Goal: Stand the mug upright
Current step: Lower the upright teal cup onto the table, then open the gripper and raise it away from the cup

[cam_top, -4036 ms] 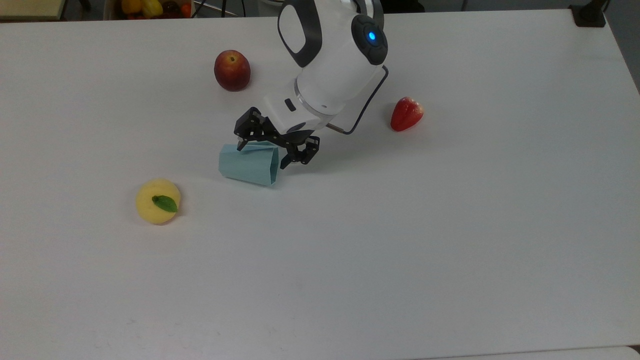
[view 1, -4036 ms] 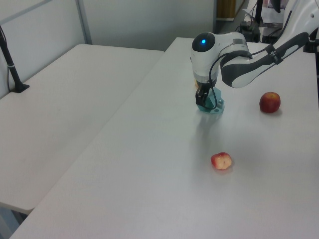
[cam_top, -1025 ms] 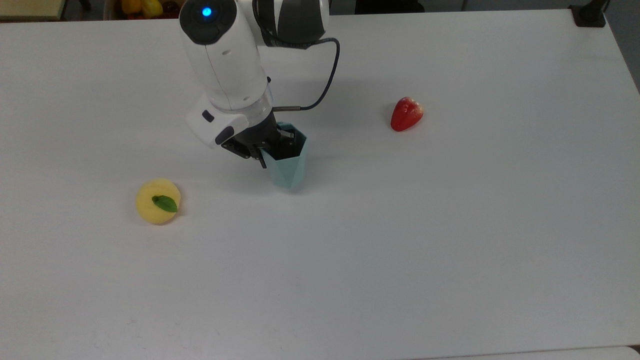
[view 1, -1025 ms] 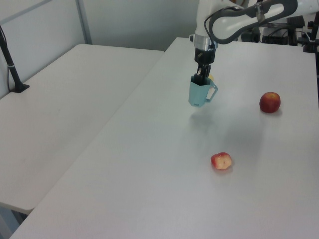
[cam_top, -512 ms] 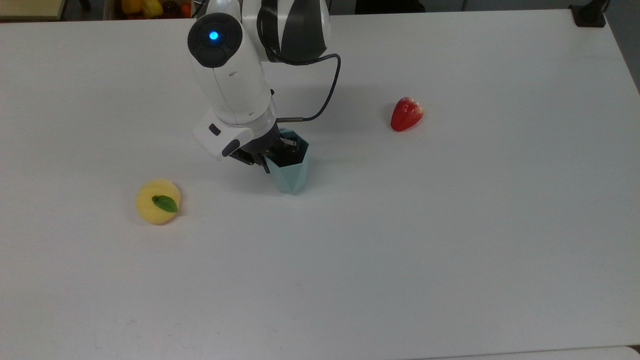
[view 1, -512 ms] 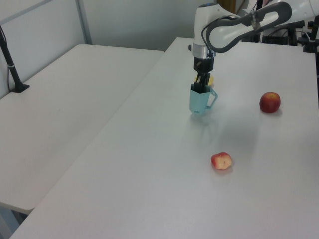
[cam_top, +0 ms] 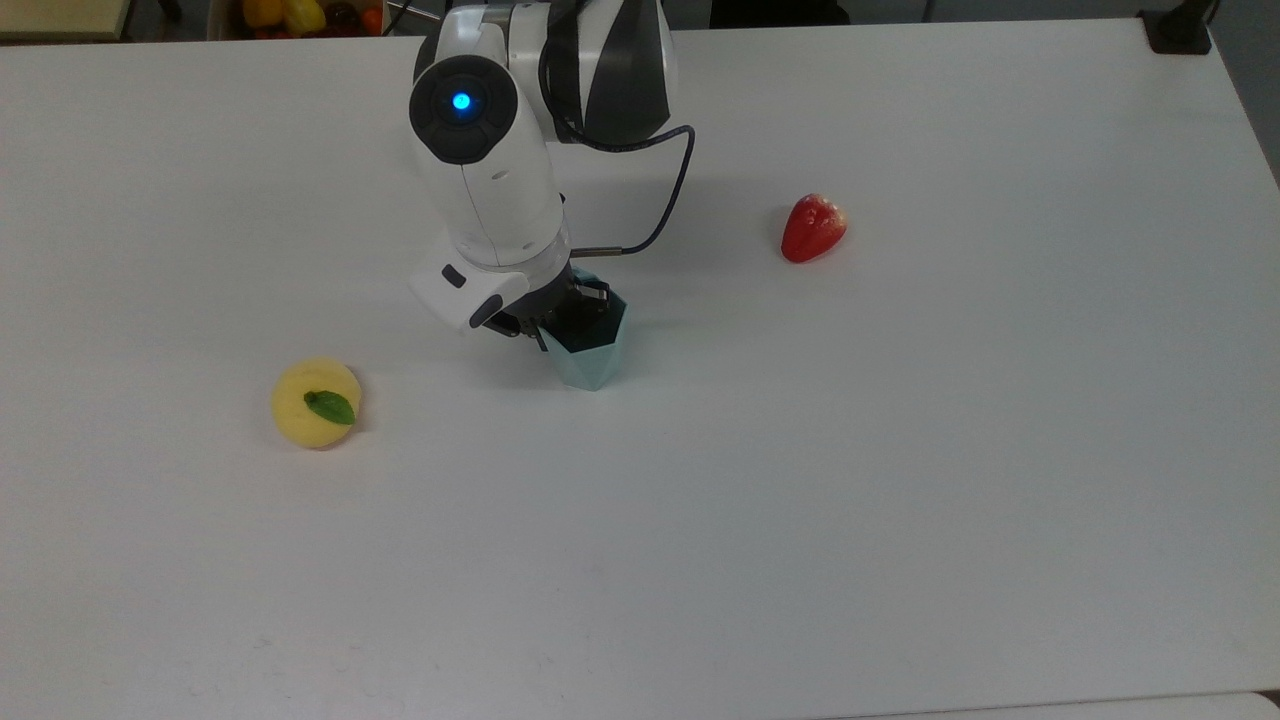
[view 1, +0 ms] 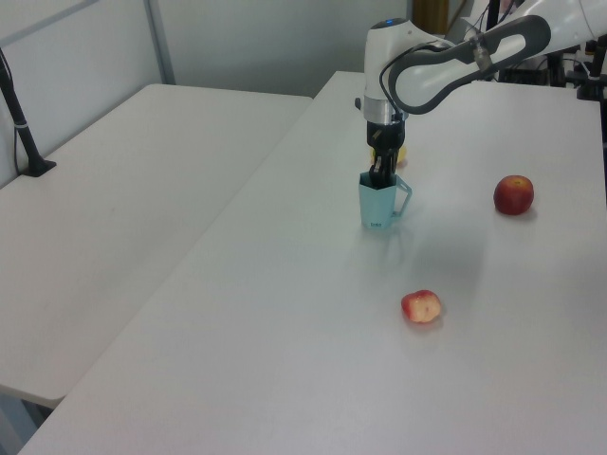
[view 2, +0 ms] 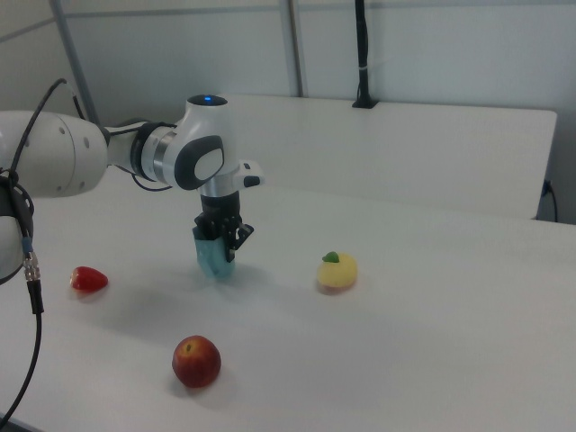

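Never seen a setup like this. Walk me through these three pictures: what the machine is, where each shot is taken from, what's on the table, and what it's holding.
The white machine is a single robot arm; at its tip is a black two-finger pincer. Three fixed cameras watch it: the top view looks down on the white table, and the left view and right view look across it from opposite sides. On the table stands a pale teal mug, upright, mouth up, its handle showing in the left view. The pincer grips the mug's rim, one finger reaching inside. Around it lie toy fruits, all apart from the mug: a yellow fruit with a green leaf, a red strawberry, and a red apple. The job is to stand the mug upright, and it looks done, though the pincer has not let go.
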